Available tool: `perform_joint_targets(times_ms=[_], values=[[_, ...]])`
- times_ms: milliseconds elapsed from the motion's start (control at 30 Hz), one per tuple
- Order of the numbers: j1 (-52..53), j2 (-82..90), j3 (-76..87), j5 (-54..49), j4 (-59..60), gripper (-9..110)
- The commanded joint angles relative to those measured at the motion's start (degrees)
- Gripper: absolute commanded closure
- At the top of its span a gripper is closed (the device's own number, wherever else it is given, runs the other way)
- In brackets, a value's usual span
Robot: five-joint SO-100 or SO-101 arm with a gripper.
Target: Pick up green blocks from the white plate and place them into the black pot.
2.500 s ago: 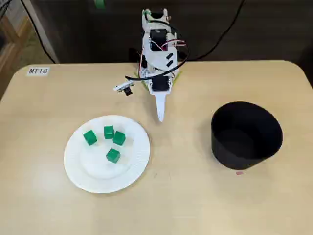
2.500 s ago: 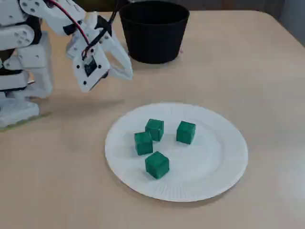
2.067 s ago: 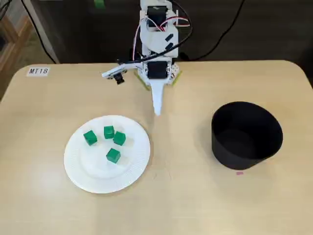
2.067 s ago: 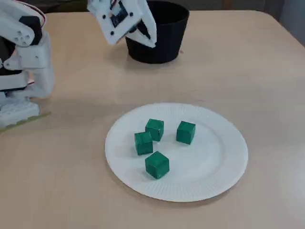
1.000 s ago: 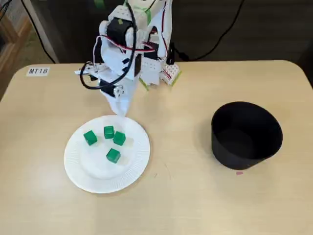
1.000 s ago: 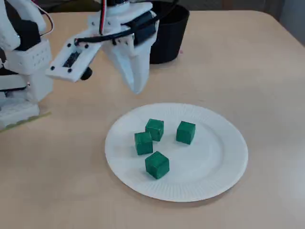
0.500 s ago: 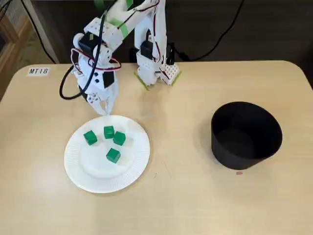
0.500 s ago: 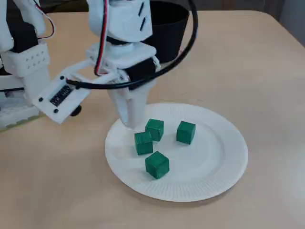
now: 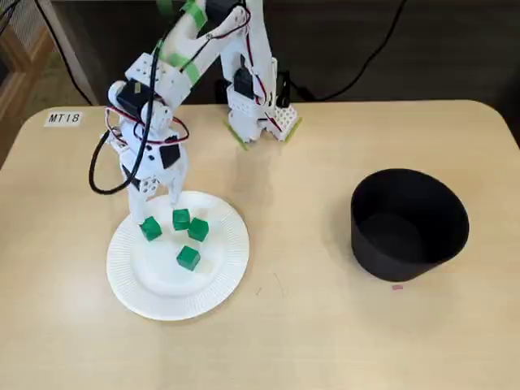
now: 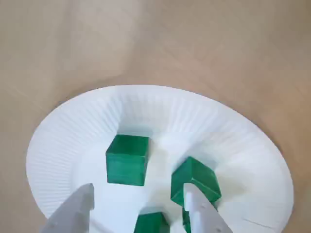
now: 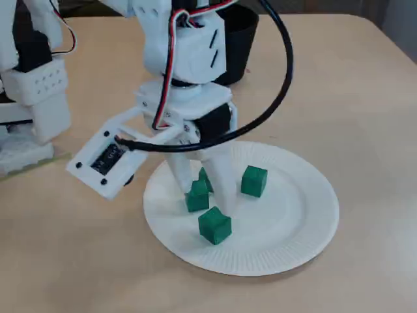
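Observation:
Several green blocks lie on the white plate [image 9: 154, 284]: one at the left [image 9: 149, 228], two close together [image 9: 180, 218] [image 9: 197, 230], one lower [image 9: 188, 257]. My gripper [image 9: 159, 205] hangs open over the plate's rear part. In the wrist view, the fingers [image 10: 73, 213] frame one block [image 10: 151, 224], with two others [image 10: 127, 159] [image 10: 193, 178] ahead of it. In the side fixed view the gripper [image 11: 206, 193] straddles the two close blocks [image 11: 196, 195]; I cannot tell whether it touches them. It holds nothing. The black pot [image 9: 409, 223] stands at the right.
The arm's base [image 9: 258, 122] is at the table's back edge, with a black cable looping at its left. A label reading MT18 [image 9: 63, 118] is stuck at the back left corner. A small pink mark [image 9: 397, 287] lies in front of the pot.
The arm has swung from the table's middle leftward to the plate. The gripper, shut earlier, now stands open over the blocks. The blocks have not moved.

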Motion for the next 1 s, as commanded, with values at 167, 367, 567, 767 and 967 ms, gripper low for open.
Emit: perform_joint_targets(times_ms=[167, 367, 567, 767, 967], values=[[1.41, -6.24, -8.09, -2.46, -0.62, 74], [1.85, -9.67, -9.14, -1.85, -1.58, 78], [1.93, -12.74, -9.84, 0.26, -5.01, 104], [-0.35, -9.49, -10.2, -0.62, -8.53, 104], [-5.98, 7.29, -9.67, -0.53, -12.22, 104]])
